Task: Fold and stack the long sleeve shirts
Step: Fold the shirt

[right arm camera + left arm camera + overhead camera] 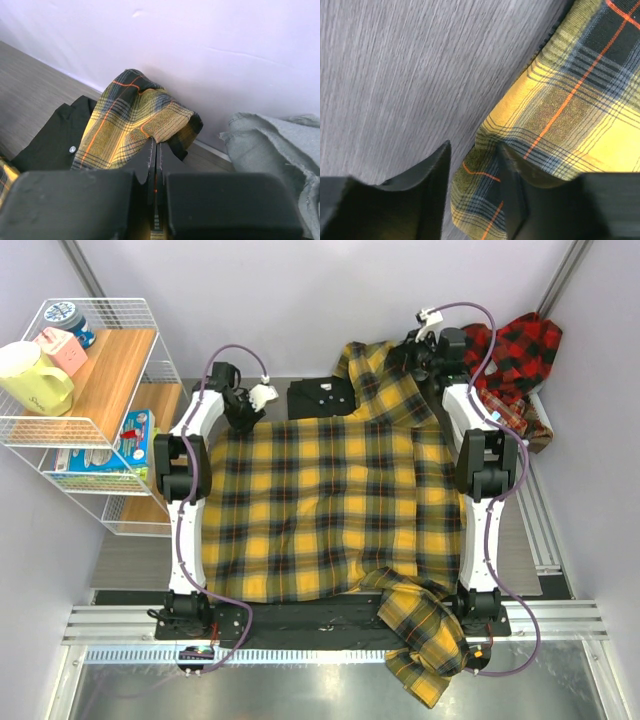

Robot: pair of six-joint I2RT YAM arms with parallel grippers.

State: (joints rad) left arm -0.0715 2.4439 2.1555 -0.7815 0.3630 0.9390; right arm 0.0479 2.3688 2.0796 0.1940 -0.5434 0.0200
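The yellow shirt (330,510) lies spread flat over most of the table (130,560), filling the space between the two arms from the near edge to close by the far edge. One sleeve (425,660) trails off the near right corner and hangs over the rail past the right arm's base. At the shirt's far left corner sits the left gripper (250,410). In its wrist view the left gripper (472,150) has its jaws apart, one finger (427,195) over bare table and the other (515,200) against the cloth, with the shirt's edge in the gap between them and not pinched. At the far right corner the right gripper (420,358) holds up a bunched part of the yellow shirt. In its wrist view the right gripper (156,147) is clenched, fingers pressed together on a fold of the yellow shirt (135,115), which rises in a peak in front of the back wall. The black shirt (325,398) lies flat at the far edge, partly under the yellow one, with a small button (73,149) showing. The red shirt (515,355) is heaped at the far right corner, beside the right arm. A grey cloth (275,145) lies just right of the raised fold. A wire shelf (100,410) stands off the table's left edge and holds a mug (35,380).
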